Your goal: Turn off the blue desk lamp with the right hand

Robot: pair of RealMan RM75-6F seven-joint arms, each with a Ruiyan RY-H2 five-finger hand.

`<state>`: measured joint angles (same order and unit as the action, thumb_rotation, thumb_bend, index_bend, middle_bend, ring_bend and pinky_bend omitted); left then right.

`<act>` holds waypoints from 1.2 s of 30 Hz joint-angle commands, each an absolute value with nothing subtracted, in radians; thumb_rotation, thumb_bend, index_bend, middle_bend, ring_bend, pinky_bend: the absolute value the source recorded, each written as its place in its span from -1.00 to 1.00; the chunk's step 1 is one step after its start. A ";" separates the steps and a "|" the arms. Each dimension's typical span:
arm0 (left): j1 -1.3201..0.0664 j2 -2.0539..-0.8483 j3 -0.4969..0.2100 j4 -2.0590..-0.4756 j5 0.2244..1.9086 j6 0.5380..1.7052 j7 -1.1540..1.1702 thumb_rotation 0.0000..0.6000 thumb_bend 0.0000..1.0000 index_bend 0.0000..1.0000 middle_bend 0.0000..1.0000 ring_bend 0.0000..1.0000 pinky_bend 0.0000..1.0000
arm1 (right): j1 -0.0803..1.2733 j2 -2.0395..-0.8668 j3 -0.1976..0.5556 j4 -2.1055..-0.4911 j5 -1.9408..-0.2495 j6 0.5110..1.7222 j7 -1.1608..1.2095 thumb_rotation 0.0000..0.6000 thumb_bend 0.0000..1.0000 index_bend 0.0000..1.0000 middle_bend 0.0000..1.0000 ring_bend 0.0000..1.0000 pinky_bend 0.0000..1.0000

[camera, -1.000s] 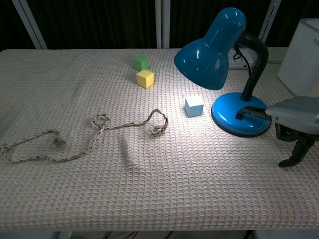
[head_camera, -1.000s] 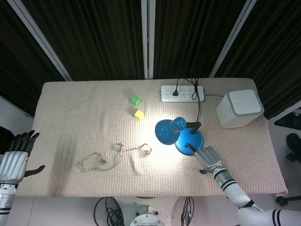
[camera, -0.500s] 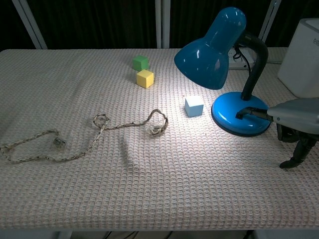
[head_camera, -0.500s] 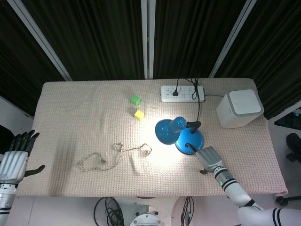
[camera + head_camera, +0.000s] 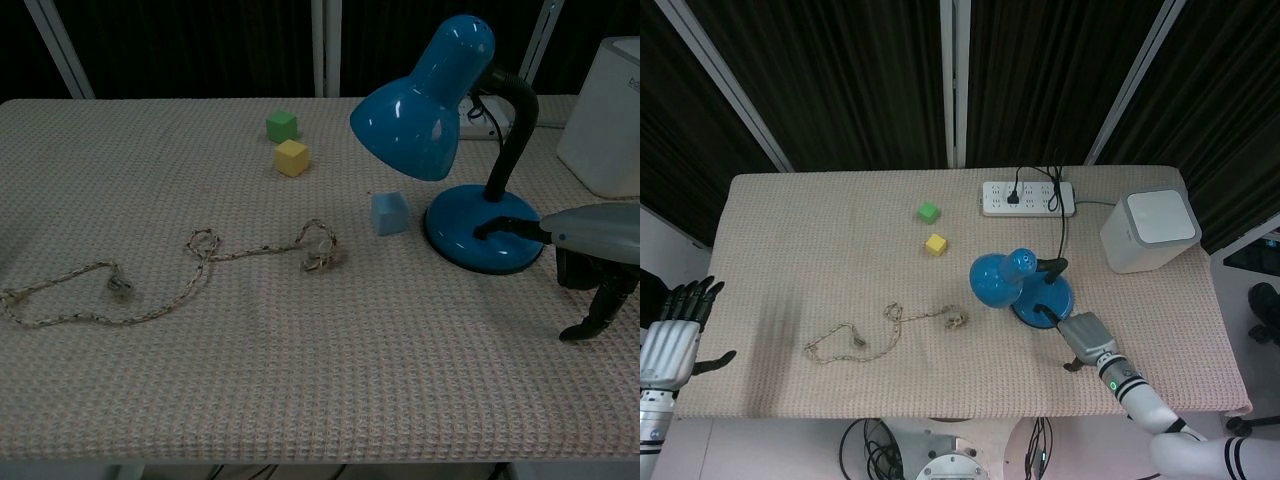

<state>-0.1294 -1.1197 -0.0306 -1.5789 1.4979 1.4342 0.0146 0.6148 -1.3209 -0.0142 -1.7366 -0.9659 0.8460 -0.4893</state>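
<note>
The lamp [image 5: 470, 140] is standing right of centre on the worktop [image 5: 300, 360], and no glow is falling under its shade, so I am judging the switch-off step as done. I am keeping my right hand [image 5: 592, 245] at the base's near right edge, one fingertip [image 5: 492, 226] reaching onto the base, holding nothing; whether the other fingers are curled I cannot tell. Next I am planning to lift that hand straight off, avoiding a second press. My left hand [image 5: 672, 335] is hanging open beside the worktop's left end.
</note>
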 commanded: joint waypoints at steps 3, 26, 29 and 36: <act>-0.131 -1.120 -0.031 -1.578 1.497 1.431 0.013 1.00 -1.00 -1.00 -1.00 -1.00 -1.00 | 0.625 -1.306 -0.001 -1.720 -0.965 0.804 -0.415 1.00 -0.95 -1.00 1.00 0.93 0.94; -0.134 -1.120 -0.035 -1.596 1.497 1.436 0.031 1.00 -1.00 -1.00 -1.00 -1.00 -1.00 | 0.232 -1.179 -0.034 -1.634 -1.492 1.570 -0.115 1.00 -0.73 -0.77 0.72 0.62 0.68; -0.135 -1.121 -0.037 -1.596 1.496 1.437 0.035 1.00 -1.00 -1.00 -1.00 -1.00 -1.00 | 0.161 -1.202 -0.022 -1.521 -1.499 1.679 -0.078 1.00 -0.73 -0.74 0.16 0.06 0.10; -0.136 -1.136 -0.047 -1.578 1.493 1.450 0.044 1.00 -1.00 -1.00 -1.00 -1.00 -1.00 | 0.105 -1.192 0.012 -1.527 -1.437 1.705 -0.192 1.00 -0.97 -1.00 -1.00 -1.00 -1.00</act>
<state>-0.1365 -1.1335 -0.0457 -1.5800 1.4931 1.4482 0.0430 0.1427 -1.1828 -0.0080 -1.5196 -1.4303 1.6757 -0.1801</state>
